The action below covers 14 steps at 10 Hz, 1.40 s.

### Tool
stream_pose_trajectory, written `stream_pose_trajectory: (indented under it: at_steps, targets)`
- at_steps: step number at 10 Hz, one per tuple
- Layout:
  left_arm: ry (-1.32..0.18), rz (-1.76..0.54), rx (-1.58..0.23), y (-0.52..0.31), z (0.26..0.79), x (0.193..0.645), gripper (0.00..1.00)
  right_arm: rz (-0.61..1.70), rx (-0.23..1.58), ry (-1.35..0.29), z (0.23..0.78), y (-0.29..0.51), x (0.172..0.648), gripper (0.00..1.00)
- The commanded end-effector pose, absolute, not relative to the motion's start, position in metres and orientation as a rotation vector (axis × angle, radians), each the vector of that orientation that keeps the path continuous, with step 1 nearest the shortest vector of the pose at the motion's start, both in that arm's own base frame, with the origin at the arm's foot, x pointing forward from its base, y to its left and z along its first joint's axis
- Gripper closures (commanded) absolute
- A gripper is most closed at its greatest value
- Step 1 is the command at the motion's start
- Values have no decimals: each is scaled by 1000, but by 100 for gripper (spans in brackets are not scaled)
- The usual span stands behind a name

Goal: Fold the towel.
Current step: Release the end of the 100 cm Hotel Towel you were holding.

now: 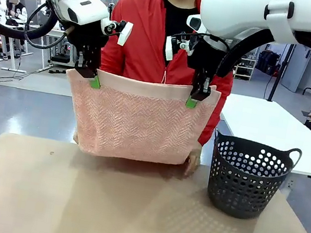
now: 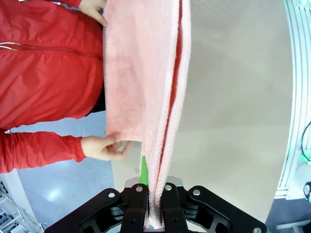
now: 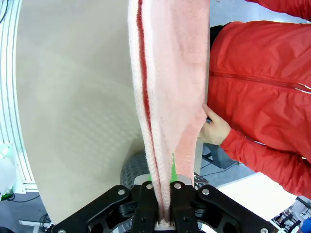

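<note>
Both grippers are clamped on the towel. Left gripper (image 1: 94,78) pinches the top corner on the left, right gripper (image 1: 193,100) the top corner on the right, green pads tight on the cloth. Wrist views agree: left gripper (image 2: 154,206) and right gripper (image 3: 160,206) both have jaws together on the pink edge, with the cloth running straight away from the fingers.

Table (image 1: 126,219) has a tan top. Person (image 1: 139,36) in a red jacket stands at the far edge, right behind the cloth.

Towel (image 1: 136,122) hangs as a flat sheet over the middle of the far edge, plain band on top, herringbone below, bottom hem about level with the tabletop. From the wrists it reads as two layers, red showing in the slit between.

Black perforated basket (image 1: 247,177) sits on the table near the right edge, apart from the towel.

One hand (image 1: 194,159) holds the lower corner under the right gripper. The other hand (image 2: 102,147) pinches the lower corner on the left.
</note>
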<state>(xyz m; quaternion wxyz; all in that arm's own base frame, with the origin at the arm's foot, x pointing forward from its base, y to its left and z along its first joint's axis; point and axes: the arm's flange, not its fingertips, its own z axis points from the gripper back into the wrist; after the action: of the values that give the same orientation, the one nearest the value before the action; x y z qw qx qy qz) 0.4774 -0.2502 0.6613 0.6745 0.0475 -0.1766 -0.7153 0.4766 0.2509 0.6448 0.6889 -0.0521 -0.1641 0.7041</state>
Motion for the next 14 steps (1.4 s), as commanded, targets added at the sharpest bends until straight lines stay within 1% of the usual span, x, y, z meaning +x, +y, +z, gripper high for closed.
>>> stream_pose_trajectory:
  at_steps: [1,14]
  targets:
    - [-398,-1613,114,-248,664,478,100,1591,-121,-367,648,247,475,100]
    - [-398,-1613,114,-248,664,478,100,1591,-121,-367,648,247,475,100]
